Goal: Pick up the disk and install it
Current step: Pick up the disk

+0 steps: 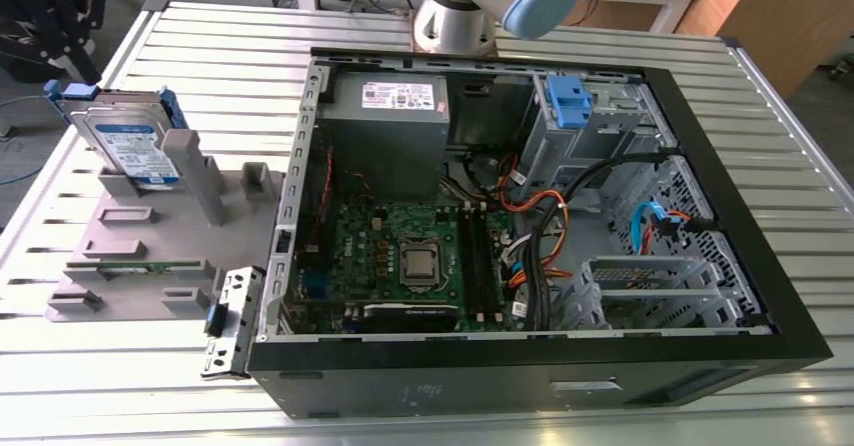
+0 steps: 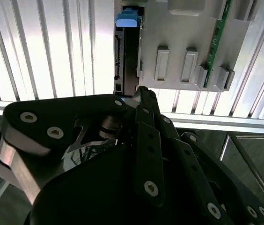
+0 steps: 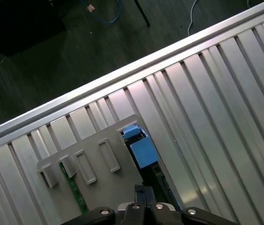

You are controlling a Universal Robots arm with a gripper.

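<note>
One disk [image 1: 134,151] stands at the exterior view's upper left, in one grey fixture [image 1: 174,241] with one green memory stick [image 1: 134,264]. One open computer case [image 1: 534,361] at centre holds one grey metal box [image 1: 387,116] and one blue clip [image 1: 567,101].

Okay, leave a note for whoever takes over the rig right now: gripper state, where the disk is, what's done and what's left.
Gripper: shut, holding nothing, hanging above the grey fixture.
Disk: standing upright in that fixture on the slatted table, outside the open computer case and at the exterior view's left of it. In the first wrist view its blue end lies close beyond the gripper, not touched.
Done: nothing yet; the disk is not gripped.
Left: both the pick-up and the install.
</note>
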